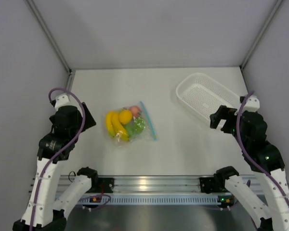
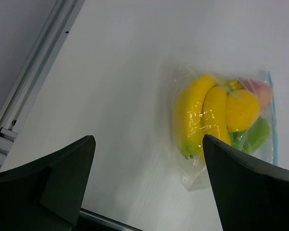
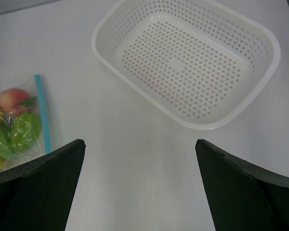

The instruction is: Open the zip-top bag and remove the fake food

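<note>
The zip-top bag (image 1: pixel 135 131) lies flat mid-table, its blue zip strip (image 1: pixel 148 120) on the right side. Inside are the fake food pieces: a yellow banana bunch (image 1: pixel 114 125), a yellow-orange round fruit (image 1: pixel 125 116), a pink peach (image 1: pixel 135 110) and green pieces (image 1: pixel 135 127). The bag also shows in the left wrist view (image 2: pixel 223 122) and at the left edge of the right wrist view (image 3: pixel 19 130). My left gripper (image 1: pixel 86 121) is open and empty, left of the bag. My right gripper (image 1: pixel 217 119) is open and empty, far right of it.
A white perforated basket (image 1: pixel 189 94) stands empty at the back right, just beyond my right gripper; it fills the top of the right wrist view (image 3: pixel 108 53). Grey walls enclose the table on three sides. A metal rail (image 1: pixel 149 185) runs along the near edge.
</note>
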Available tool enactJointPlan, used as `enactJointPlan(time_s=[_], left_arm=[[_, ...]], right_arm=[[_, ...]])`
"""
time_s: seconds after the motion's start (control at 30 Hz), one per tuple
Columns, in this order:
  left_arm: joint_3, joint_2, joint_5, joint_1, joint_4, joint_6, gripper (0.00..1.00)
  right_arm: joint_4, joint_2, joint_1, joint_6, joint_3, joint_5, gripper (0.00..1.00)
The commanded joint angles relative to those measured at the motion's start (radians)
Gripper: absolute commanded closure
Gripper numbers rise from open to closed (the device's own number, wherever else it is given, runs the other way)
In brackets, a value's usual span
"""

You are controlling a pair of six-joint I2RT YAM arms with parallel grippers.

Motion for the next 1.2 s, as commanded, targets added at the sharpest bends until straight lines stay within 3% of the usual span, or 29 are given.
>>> enactJointPlan(time_s=[0.0, 0.27, 0.37, 0.47, 0.6, 0.77, 1.17], left_arm=[[0.031, 0.023, 0.007, 0.0, 0.015, -0.006, 0.01], [0.064, 0.187, 0.105, -0.001, 0.038, -0.063, 0.01], [0.087, 0.27, 0.053, -0.026, 0.046, -0.092, 0.01], [0.129, 0.357, -0.036, -0.13, 0.046, -0.132, 0.01], [0.218, 0.521, -0.192, -0.352, 0.037, -0.19, 0.01], [0.309, 0.708, -0.28, -0.558, 0.034, -0.243, 0.01], [0.61, 1.237, -0.447, -0.84, -0.101, -0.319, 0.04]], right_arm=[[0.067, 0.006, -0.012, 0.01, 0.007, -0.02, 0.01], [0.102, 0.006, -0.012, 0.018, -0.039, -0.072, 0.01], [0.123, 0.012, -0.012, 0.031, -0.059, -0.094, 0.01], [0.129, 0.032, -0.012, 0.036, -0.071, -0.118, 0.0], [0.12, 0.043, -0.012, 0.025, -0.088, -0.12, 0.01], [0.1, 0.012, -0.012, 0.021, -0.088, -0.085, 0.0], [0.045, -0.072, -0.012, 0.002, -0.062, -0.019, 0.01]])
